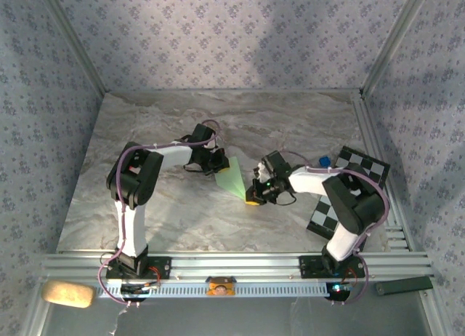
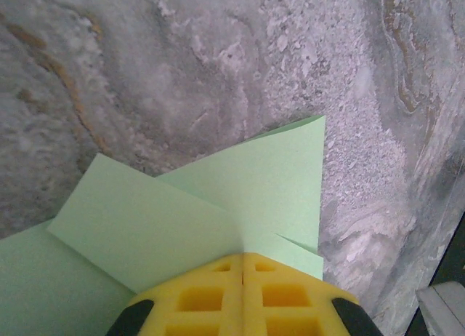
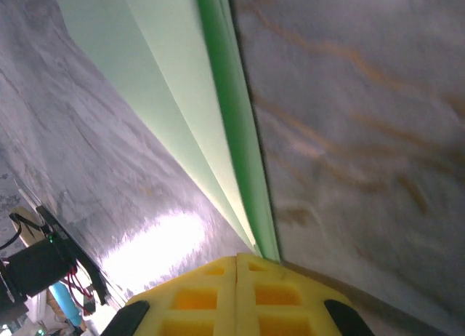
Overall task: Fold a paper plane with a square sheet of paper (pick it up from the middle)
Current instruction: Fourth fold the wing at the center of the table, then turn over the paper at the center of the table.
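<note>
**Folded paper held at both ends, mid-bench**

The marbled bench carries the work. A grooved metal rail runs along its near edge. A black-and-white checkered board lies at the right edge, partly covered by the right arm and well apart from the paper. A tan block sits off the near left corner. A small blue item rests beside the board.

The paper plane lies at mid-bench between the two arms. It is a pale green wedge, wide at the left and narrowing to a point at the right. Overlapping flaps show at the wide end. Stacked long folds run to the tip.

The left pincer has its yellow pads pressed together on the wide end. The right pincer is likewise closed, pads meeting at the tip.
</note>
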